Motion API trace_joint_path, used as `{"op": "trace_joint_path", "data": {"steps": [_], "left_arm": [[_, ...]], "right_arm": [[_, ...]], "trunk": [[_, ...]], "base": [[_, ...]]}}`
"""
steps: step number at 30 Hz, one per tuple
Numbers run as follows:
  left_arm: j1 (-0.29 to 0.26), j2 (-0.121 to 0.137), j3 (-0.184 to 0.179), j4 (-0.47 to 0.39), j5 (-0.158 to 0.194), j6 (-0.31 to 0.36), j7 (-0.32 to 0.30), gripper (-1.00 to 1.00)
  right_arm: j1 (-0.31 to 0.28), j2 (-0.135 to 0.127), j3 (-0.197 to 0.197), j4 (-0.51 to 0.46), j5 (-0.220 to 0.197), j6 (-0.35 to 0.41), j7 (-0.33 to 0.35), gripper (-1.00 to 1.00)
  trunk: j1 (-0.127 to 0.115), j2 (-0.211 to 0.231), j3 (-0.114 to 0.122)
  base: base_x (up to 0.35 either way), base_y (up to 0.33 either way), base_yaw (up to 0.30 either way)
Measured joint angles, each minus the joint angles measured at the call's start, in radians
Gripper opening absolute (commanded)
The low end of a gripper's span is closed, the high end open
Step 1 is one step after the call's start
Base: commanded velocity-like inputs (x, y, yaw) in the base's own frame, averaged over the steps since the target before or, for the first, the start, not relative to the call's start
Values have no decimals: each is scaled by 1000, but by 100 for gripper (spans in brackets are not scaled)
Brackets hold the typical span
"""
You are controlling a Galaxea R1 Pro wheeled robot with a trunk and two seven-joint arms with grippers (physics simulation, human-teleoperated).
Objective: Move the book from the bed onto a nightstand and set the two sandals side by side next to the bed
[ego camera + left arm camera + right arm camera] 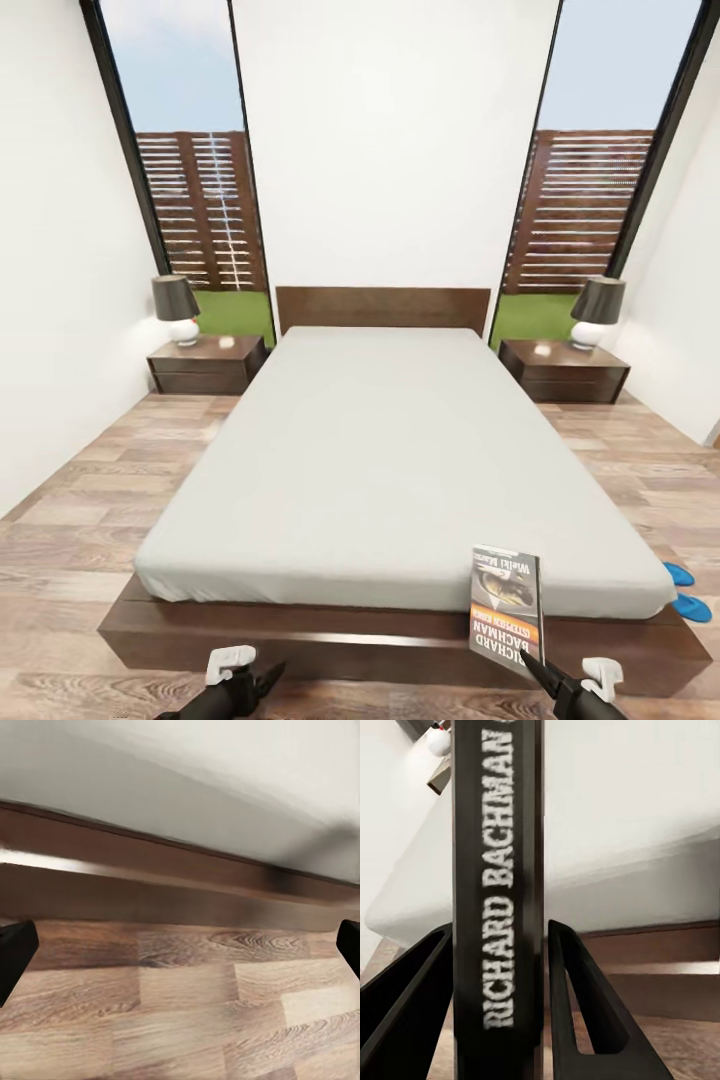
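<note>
Our right gripper pinches the book at lower right, upright before the bed's foot, long axis vertical, title upside down. Our left gripper, cut off at the bottom edge, stands wide open. Two sandals peek out past the mattress corner, partly hidden. Nightstands flank the headboard.

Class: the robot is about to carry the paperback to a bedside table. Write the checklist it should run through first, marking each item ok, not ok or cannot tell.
1. Right gripper shut on the thin dark paperback book: ok.
2. Book lifted off the pale grey mattress: ok.
3. Right dark brown wooden nightstand has free top space beside its white-based lamp: ok.
4. Left gripper open, carrying nothing: ok.
5. Bright blue flip-flops placed side by side: cannot tell, partly hidden by the bed.
</note>
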Motion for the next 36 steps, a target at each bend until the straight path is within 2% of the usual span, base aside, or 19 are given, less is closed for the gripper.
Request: {"op": "trace_joint_path", "data": {"steps": [7,12,18,26,32,34,36], "left_arm": [[0,0,0,0,0,0,3,100],[0,2,0,1,0,0,30,100],[65,37,0,0,-3,-2,120,100],[88,71,0,0,-3,-3,137,100],[119,76,0,0,-4,-5,162,100],[121,75,-2,0,-10,-4,182,100],[122,75,-6,0,-45,-4,198,100]], "right_arm": [[0,1,1,0,0,0,0,-100],[0,1,1,0,0,0,-1,-100],[0,0,1,0,0,0,0,-100],[0,0,1,0,0,0,0,-100],[0,0,1,0,0,0,0,-100],[0,0,1,0,0,0,0,-100],[0,0,1,0,0,0,0,-100]], "trunk": [[0,0,0],[0,0,0],[0,0,0],[0,0,0],[0,0,0],[0,0,0],[0,0,0]], "base": [[0,0,292],[0,0,292],[0,0,292],[0,0,292],[0,0,292],[0,0,292],[0,0,292]]}}
